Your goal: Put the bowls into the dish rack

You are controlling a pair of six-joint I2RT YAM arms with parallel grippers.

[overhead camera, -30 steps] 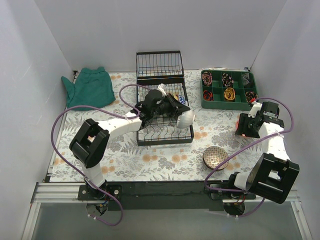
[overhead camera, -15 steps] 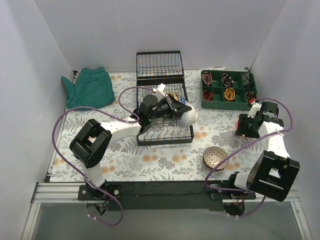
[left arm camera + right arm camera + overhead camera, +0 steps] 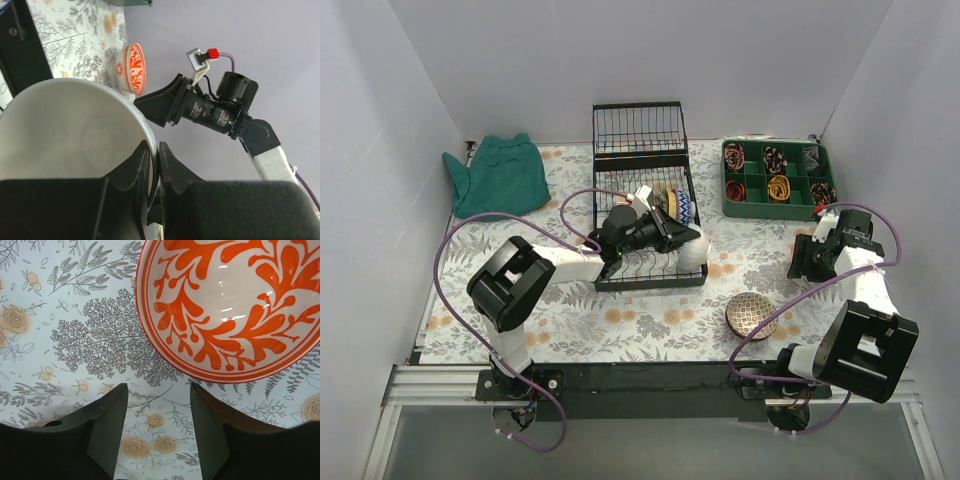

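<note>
My left gripper (image 3: 672, 236) is shut on the rim of a white bowl (image 3: 694, 250) and holds it on edge over the right side of the black wire dish rack (image 3: 650, 283). In the left wrist view the white bowl (image 3: 65, 135) fills the left, with the jaws (image 3: 154, 160) pinching its rim. A few patterned bowls (image 3: 672, 203) stand in the rack's back row. My right gripper (image 3: 817, 256) is open, just above the table beside a red-orange bowl (image 3: 230, 305), whose rim lies just beyond the fingertips (image 3: 112, 415). A dark brown patterned bowl (image 3: 750, 314) sits on the table front right.
A green compartment tray (image 3: 775, 180) with small items stands back right. A green cloth (image 3: 498, 175) lies back left. The rack's hinged grid panel (image 3: 638, 127) stands up at the back. White walls close in three sides.
My left gripper has moved the white bowl toward the near edge and lower at the rack's right side. My right gripper has sunk a little toward the red-orange bowl.
</note>
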